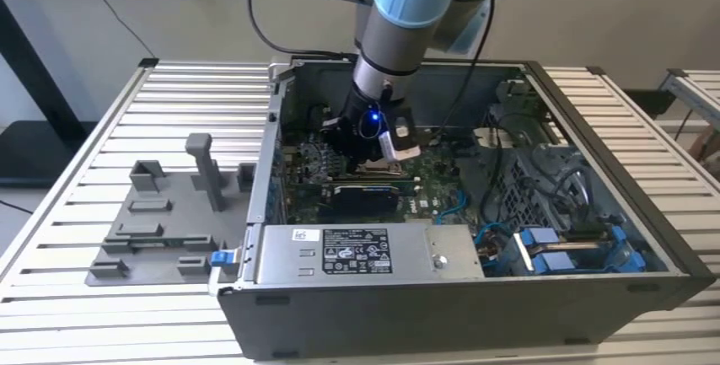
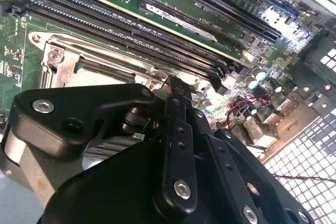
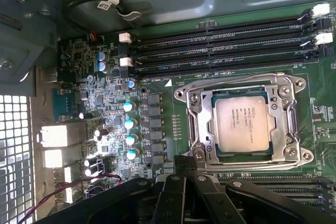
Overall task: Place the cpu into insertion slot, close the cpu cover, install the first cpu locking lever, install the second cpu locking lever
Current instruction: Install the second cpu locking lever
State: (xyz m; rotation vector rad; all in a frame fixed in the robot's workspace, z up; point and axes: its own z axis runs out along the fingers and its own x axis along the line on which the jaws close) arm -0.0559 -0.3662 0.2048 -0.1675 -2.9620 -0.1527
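Lab bench | slatted aluminium table (image 1: 135, 112) | opened computer case (image 1: 450, 297)

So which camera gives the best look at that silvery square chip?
The first wrist view: the cpu lies plain and unobstructed under its cover. In the second wrist view the hand hides most of the socket; the exterior view hides it behind the arm.

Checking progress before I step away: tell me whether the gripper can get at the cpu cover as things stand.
Probably yes. The gripper sits right beside the cpu cover, which lies closed over the cpu, nothing between them.
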